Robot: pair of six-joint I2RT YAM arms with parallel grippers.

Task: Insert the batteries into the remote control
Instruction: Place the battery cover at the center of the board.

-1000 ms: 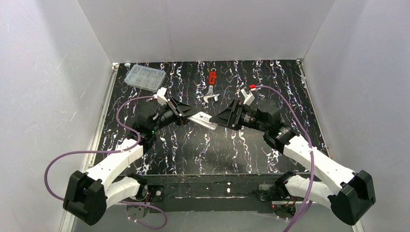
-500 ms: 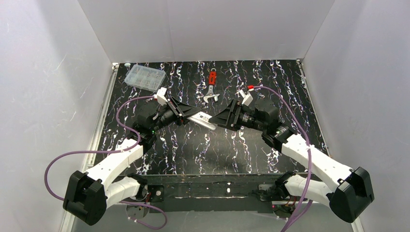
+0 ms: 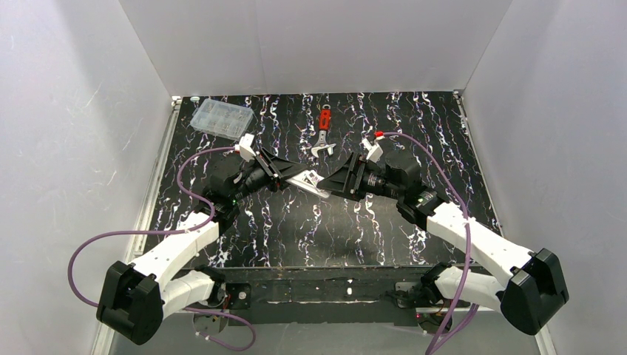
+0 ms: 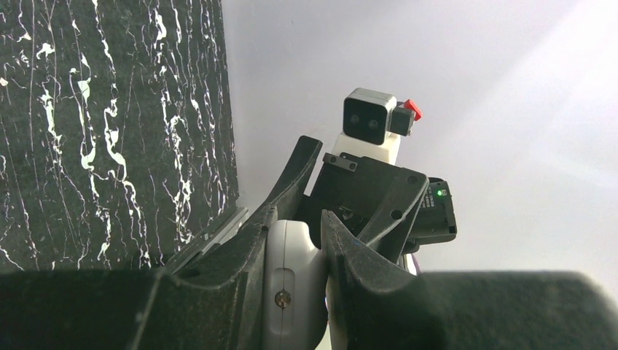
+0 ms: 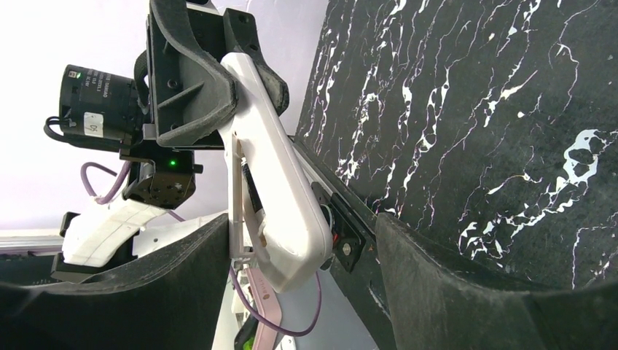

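Observation:
The white remote control is held in the air over the middle of the mat. My left gripper is shut on one end of it; the left wrist view shows its white edge pinched between the fingers. My right gripper is open, with the remote's free end between its fingers. A thin white flap stands off the remote's side, next to the left finger. Something dark shows in the remote's recess. I cannot make out any battery.
A red-handled wrench lies on the mat behind the grippers. A clear plastic compartment box sits at the back left corner. White walls enclose the black marbled mat on three sides.
My right arm has moved left, bringing its open fingers further over the remote's free end. The left gripper and the remote have stayed nearly still.

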